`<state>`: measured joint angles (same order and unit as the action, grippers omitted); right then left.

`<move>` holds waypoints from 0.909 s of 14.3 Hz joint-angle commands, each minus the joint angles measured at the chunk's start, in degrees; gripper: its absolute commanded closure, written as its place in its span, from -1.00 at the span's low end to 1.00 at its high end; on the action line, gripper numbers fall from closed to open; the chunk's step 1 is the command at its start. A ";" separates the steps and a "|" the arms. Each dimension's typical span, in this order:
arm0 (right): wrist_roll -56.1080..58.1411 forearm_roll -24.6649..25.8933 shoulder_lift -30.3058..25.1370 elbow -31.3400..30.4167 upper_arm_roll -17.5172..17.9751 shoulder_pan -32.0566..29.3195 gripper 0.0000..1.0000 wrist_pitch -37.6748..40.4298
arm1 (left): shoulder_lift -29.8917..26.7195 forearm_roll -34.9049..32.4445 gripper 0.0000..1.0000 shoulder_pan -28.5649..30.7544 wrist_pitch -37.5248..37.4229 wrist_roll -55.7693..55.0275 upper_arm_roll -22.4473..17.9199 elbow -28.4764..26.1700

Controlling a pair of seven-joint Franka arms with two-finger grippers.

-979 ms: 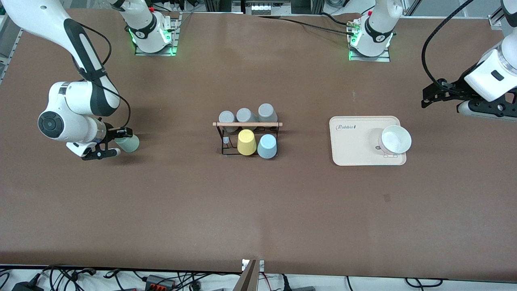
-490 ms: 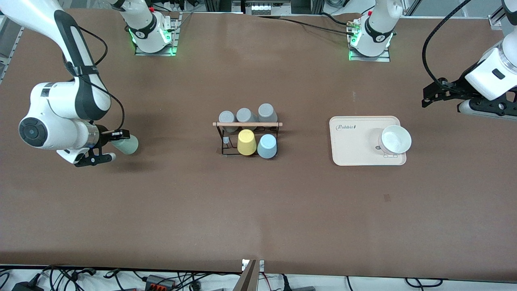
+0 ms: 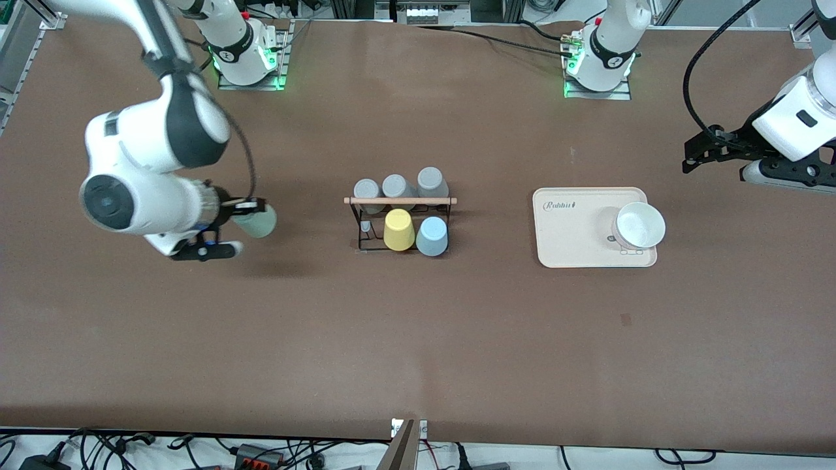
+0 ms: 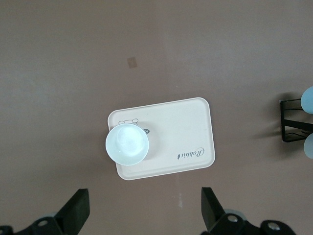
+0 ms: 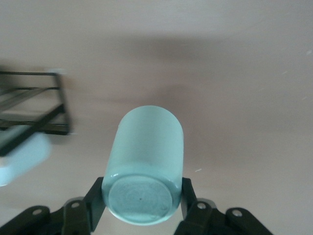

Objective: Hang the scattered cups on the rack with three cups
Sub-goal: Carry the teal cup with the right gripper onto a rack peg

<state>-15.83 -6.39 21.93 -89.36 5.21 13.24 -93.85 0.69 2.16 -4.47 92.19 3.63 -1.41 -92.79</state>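
My right gripper is shut on a pale mint-green cup, held on its side in the air over the table toward the right arm's end. In the right wrist view the cup fills the space between the fingers of the right gripper, base toward the camera. The black wire rack with its wooden rod stands mid-table and carries a light blue cup. Its frame also shows in the right wrist view. My left gripper waits open over the left arm's end; the left gripper holds nothing.
Also on the rack are a yellow cup beside the blue one and three grey cups in the row farther from the front camera. A beige tray with a white bowl lies between the rack and the left arm's end.
My right arm has carried the mint-green cup toward the rack, grip unchanged. The left arm has not moved.
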 commanded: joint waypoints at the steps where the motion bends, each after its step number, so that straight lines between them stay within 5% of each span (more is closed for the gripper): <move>1: -8.92 -1.68 0.84 4.02 -0.55 5.90 0.96 2.27 | -0.87 0.65 -1.00 0.60 0.00 1.03 0.35 -0.29; 4: -15.97 -5.64 1.79 8.39 -0.55 10.04 0.97 2.27 | -0.87 0.74 -1.00 0.69 -0.08 1.02 -0.08 -0.38; 13: -22.13 -5.74 9.97 17.29 -0.55 14.00 1.00 -3.17 | -0.78 0.83 -1.00 0.95 -0.17 1.03 -0.08 -0.38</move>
<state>-36.38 -11.13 29.77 -74.96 5.20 26.39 -96.25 0.69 2.16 -4.00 92.19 3.63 -1.57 -92.79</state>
